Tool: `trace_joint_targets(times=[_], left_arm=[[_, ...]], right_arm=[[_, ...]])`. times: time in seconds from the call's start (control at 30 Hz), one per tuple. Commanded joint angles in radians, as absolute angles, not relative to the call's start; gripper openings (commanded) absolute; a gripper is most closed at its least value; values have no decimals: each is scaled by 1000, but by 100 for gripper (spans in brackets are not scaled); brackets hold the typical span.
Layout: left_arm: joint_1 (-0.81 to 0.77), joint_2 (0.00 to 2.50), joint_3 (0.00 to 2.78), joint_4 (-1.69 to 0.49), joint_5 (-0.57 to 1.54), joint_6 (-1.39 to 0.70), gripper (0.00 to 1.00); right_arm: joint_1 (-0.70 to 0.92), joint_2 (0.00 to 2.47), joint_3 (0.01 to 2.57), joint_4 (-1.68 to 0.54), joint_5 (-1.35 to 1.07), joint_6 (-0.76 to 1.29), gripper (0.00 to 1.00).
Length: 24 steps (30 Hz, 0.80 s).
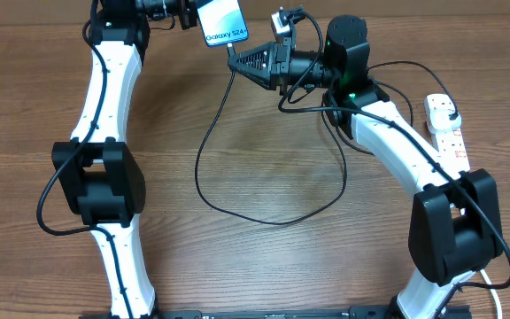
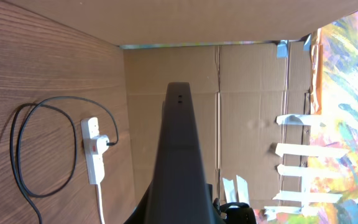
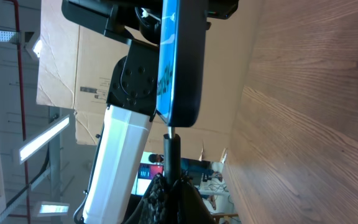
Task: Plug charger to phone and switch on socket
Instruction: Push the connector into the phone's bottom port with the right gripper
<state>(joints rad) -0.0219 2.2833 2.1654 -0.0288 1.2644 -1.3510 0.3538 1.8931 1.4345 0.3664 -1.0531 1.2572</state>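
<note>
Phone (image 1: pixel 224 22) is seen from overhead raised above the surface (image 1: pixel 264 133), clamped in the closed left claw (image 1: pixel 197 16), with the closed right claw (image 1: pixel 237 60) pinching the charger (image 1: pixel 277 221) tip beside it. From the left wrist, the socket (image 2: pixel 93 152) is shown well apart. From the right wrist, the tip is seen at the phone's end edge; if pushed in crooked, it could be bent or jammed.

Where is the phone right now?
In the overhead view the phone is at the top middle, held by the left gripper, with the right gripper just below holding the cable tip at its end.
</note>
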Motion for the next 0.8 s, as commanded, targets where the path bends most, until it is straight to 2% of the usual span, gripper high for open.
trace_joint_targets(times=[0.0, 0.77], left_arm=[[-29, 2248, 2181, -18, 1299, -1323, 4], [-61, 2248, 2181, -21, 1348, -1312, 4]], right_arm=[[352, 1861, 1449, 374, -1026, 1261, 4], [352, 1861, 1449, 373, -976, 1261, 4]])
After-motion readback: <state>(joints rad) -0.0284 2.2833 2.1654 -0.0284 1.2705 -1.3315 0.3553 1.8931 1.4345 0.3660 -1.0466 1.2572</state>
